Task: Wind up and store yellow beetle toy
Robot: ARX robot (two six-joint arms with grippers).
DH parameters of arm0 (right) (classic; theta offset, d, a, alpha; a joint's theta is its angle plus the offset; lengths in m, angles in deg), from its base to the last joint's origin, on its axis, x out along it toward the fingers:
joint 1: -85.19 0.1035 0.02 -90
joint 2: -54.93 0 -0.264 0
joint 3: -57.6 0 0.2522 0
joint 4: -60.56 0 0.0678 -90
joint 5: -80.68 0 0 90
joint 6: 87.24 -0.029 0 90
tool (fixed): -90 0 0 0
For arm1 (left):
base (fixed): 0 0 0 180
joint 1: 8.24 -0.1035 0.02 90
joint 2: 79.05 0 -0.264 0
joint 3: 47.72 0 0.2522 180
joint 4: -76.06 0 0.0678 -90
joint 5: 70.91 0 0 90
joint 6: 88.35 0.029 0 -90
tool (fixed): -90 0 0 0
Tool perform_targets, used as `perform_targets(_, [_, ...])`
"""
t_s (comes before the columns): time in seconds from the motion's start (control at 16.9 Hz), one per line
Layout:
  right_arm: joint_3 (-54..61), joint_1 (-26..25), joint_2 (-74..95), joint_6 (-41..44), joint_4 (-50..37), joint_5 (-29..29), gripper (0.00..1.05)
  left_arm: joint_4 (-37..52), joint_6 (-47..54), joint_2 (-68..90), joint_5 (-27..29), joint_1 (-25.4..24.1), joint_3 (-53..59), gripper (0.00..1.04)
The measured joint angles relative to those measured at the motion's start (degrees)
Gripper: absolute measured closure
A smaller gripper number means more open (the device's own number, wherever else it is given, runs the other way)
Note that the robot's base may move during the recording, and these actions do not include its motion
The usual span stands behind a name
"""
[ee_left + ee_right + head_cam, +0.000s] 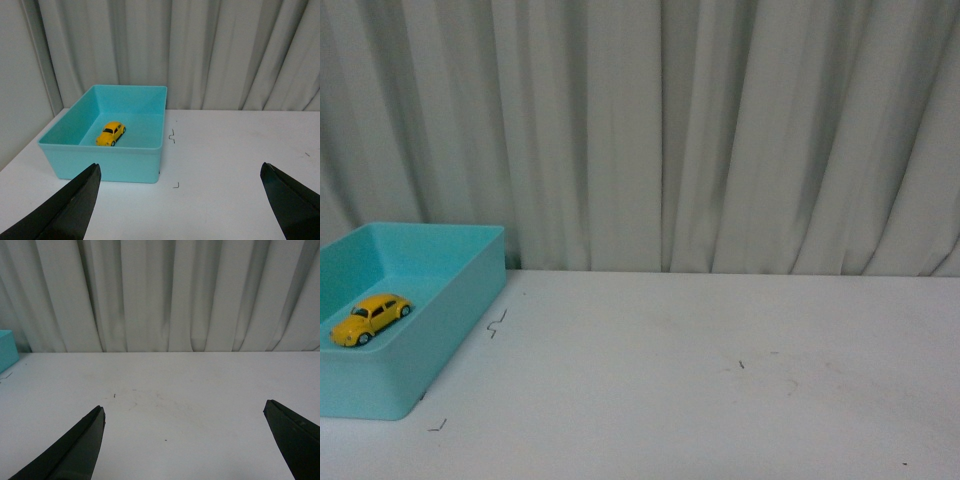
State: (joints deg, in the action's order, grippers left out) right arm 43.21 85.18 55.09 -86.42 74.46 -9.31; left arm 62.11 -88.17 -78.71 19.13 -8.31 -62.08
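Yellow beetle toy [370,318] sits on its wheels inside the blue box [460,300]. The box rests on the white counter [720,380], far to the left, near the gray curtain [660,130]. The left gripper [177,210] is spread wide and holds nothing. The right gripper [185,450] is spread wide too, above the bare counter, well apart from the box.

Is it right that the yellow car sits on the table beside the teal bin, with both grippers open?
Not quite. The yellow car sits inside the teal bin, not beside it, as the left wrist view shows. The left gripper and right gripper are open.
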Motion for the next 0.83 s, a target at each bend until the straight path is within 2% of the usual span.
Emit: perform_targets(0.83, [0.00, 0.00, 0.00, 0.00, 0.07, 0.02, 0.07, 0.00, 0.00, 0.00, 0.00, 0.00, 0.00, 0.07])
